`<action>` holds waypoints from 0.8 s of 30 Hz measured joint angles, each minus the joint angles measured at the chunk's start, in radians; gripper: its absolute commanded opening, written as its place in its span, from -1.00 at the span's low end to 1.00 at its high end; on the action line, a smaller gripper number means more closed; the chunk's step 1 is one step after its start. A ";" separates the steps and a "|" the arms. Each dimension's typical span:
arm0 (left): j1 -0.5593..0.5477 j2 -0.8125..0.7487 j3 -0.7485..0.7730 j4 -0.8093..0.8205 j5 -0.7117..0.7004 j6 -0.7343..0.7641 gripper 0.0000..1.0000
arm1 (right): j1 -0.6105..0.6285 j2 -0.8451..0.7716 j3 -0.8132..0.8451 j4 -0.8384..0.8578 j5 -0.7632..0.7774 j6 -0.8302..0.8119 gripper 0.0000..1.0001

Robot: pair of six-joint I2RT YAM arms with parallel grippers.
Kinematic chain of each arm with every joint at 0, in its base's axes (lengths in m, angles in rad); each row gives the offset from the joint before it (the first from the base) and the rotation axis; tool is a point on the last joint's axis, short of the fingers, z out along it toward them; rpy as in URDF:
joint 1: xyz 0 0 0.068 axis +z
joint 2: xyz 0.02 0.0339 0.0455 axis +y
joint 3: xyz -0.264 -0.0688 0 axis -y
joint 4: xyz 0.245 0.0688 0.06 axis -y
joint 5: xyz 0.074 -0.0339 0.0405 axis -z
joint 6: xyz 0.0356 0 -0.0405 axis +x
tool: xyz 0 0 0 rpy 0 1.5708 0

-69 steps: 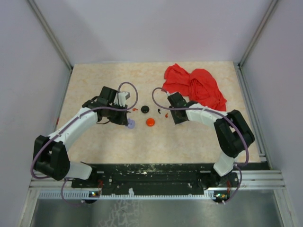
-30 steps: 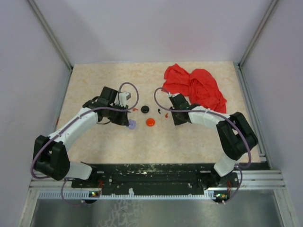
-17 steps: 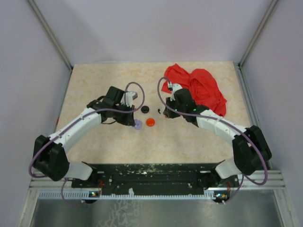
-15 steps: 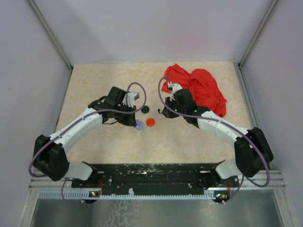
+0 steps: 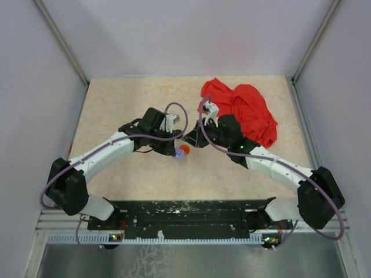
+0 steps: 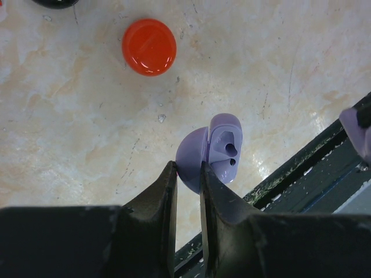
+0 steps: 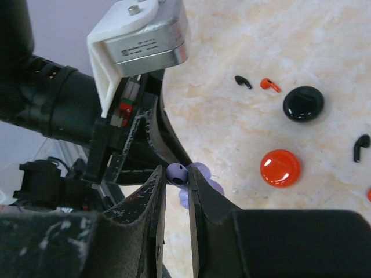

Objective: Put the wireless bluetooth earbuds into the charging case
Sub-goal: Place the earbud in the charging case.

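Left gripper, jaws narrow, pinches the light, probably slippery lavender case (image 6: 223,145) mid-frame by its edges; right gripper holds a small lavender earbud.

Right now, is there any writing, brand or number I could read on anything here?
No text is readable.
Silver box, right wrist view: faint marks on its side, too blurred to read.
Red disc, lavender shell, black charging case: no lettering visible.

My left gripper (image 6: 186,169) pinches the small round lavender plastic charging case (image 6: 217,147), open, mid-table; my right gripper holds a lavender earbud. The tiny black and red-orange earbuds (image 7: 243,81) lie loose nearby.
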 measured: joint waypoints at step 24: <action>0.000 -0.019 0.000 0.085 0.064 -0.032 -0.99 | 0.006 0.070 -0.036 0.134 -0.122 0.084 -0.69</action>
